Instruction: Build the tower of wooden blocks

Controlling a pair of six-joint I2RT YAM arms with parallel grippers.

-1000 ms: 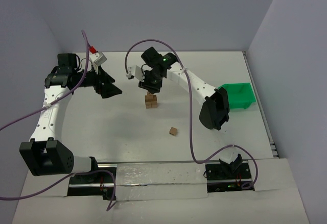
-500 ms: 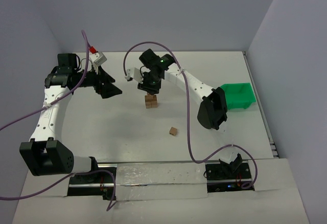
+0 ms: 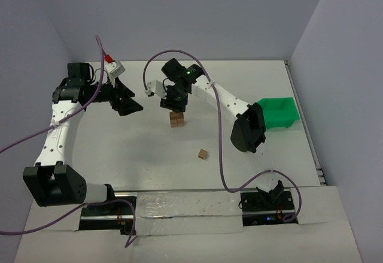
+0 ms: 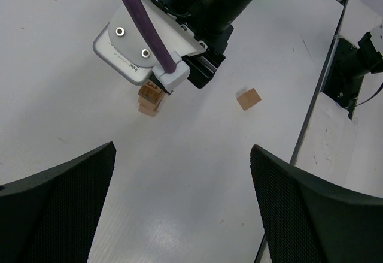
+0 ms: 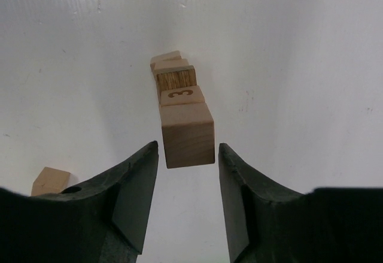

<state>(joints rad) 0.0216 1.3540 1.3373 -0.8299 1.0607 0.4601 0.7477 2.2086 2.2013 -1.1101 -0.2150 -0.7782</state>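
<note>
The wood block tower (image 3: 176, 119) stands mid-table as a short stack of light-brown cubes; its top cube (image 5: 187, 134) sits over one marked "3". My right gripper (image 3: 174, 99) hangs straight above the stack, open. In the right wrist view the right gripper (image 5: 187, 150) has a narrow gap on each side of the top cube and touches nothing. A loose cube (image 3: 203, 153) lies nearer the arm bases, also visible as the loose cube (image 5: 51, 181). My left gripper (image 3: 133, 106) hovers left of the tower, wide open and empty (image 4: 182, 149), looking at the tower (image 4: 149, 98).
A bright green bin (image 3: 278, 112) sits at the table's right edge. The right arm's purple cable (image 3: 222, 149) loops over the table's right half. Grey walls close in the back and both sides.
The right gripper's jaws have spread off the top cube, which stays on the tower, and the gripper has stayed at about the same height. The left arm has not moved.
</note>
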